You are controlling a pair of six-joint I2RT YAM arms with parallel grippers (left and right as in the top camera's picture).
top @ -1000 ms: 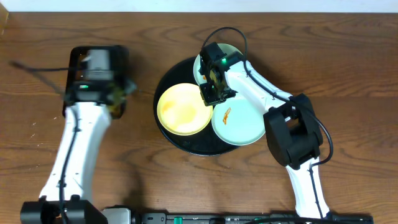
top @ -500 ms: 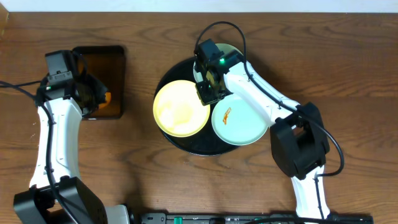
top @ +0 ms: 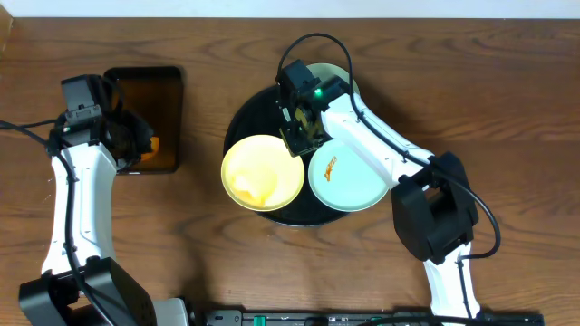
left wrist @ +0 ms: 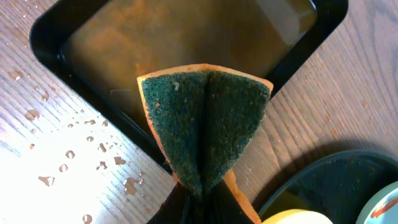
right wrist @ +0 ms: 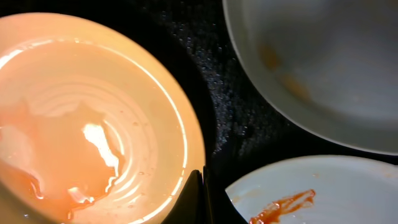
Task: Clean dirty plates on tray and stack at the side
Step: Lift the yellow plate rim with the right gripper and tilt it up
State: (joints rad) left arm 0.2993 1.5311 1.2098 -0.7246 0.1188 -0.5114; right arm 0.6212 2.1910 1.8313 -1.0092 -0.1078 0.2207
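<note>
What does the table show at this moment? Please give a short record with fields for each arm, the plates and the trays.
Left gripper: jaws shut on a folded green-and-orange sponge, over the rim of the rectangular black tray of brownish liquid
Right gripper: jaws shut on the rim of the pale yellow round plate
Yellow plate: wet, faint orange film, overhanging the large round glossy black tray
Front pale mint-blue round plate: orange-red smear
Rear pale mint-blue round plate: faint orange marks, partly under the right arm
</note>
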